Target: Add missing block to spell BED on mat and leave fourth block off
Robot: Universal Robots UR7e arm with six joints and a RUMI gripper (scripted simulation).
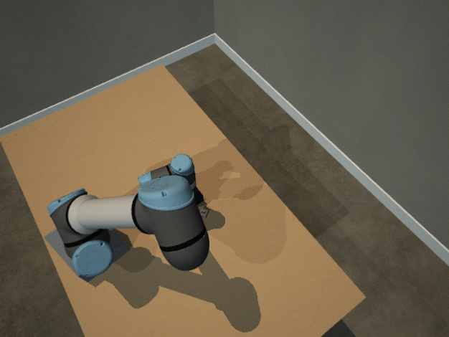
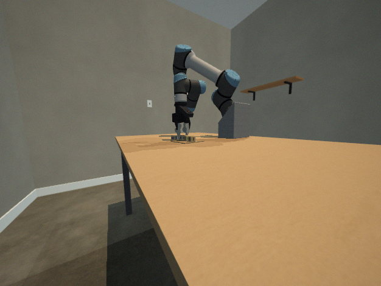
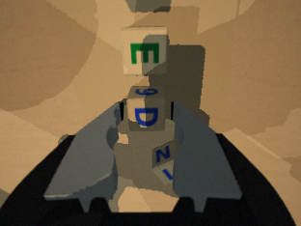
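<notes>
Altogether four blocks show: E block (image 3: 144, 51), D block (image 3: 146, 115), two others.

4 letter blocks (image 3: 146, 116), 1 mat (image 2: 196, 142)

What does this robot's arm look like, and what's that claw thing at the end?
The arm is a light grey tube between dark grey joints with round blue caps. The black gripper ends in two flat, wedge-shaped grey fingers. No cables or markings show.
</notes>
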